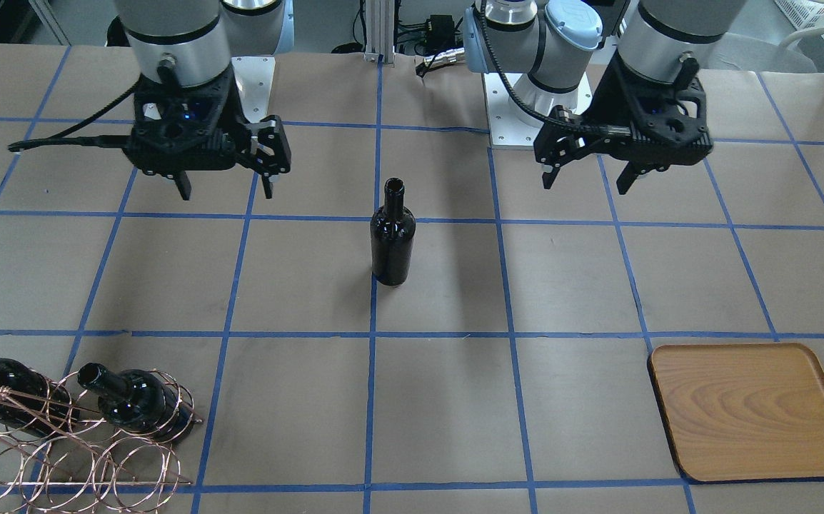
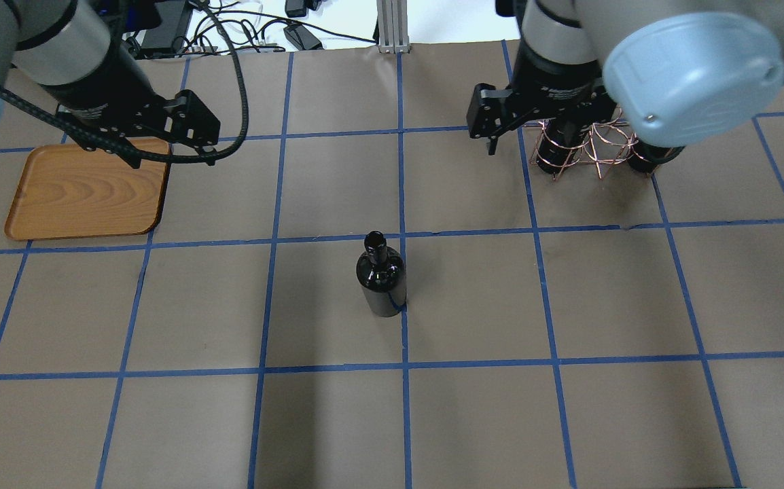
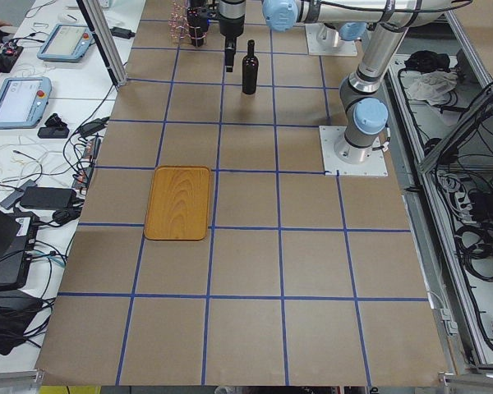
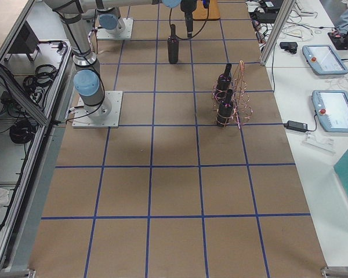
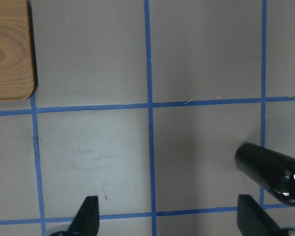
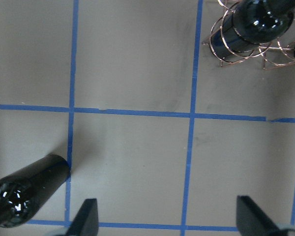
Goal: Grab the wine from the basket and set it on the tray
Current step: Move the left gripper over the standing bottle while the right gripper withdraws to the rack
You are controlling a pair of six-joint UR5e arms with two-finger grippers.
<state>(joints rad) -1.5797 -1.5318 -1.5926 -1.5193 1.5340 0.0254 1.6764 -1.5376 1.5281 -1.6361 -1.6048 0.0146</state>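
- The wine [image 1: 393,235] stands upright in the middle of the table [image 1: 455,428], touched by neither arm.
- Seen from overhead, the left gripper [image 1: 587,182] hangs at 10 o'clock from the wine. It points straight down beside the tray [image 1: 755,410], fingers spread and empty.
- The right gripper [image 1: 225,189] hangs at 1 o'clock, also pointing down, fingers apart and empty. It is just beside the basket [image 1: 62,442], which holds two other bottles [image 1: 137,403].

Brown papered table [image 2: 473,421] (blue tape grid [image 2: 404,365]), teach pendant [image 3: 18,100], loose cables [image 2: 256,30]
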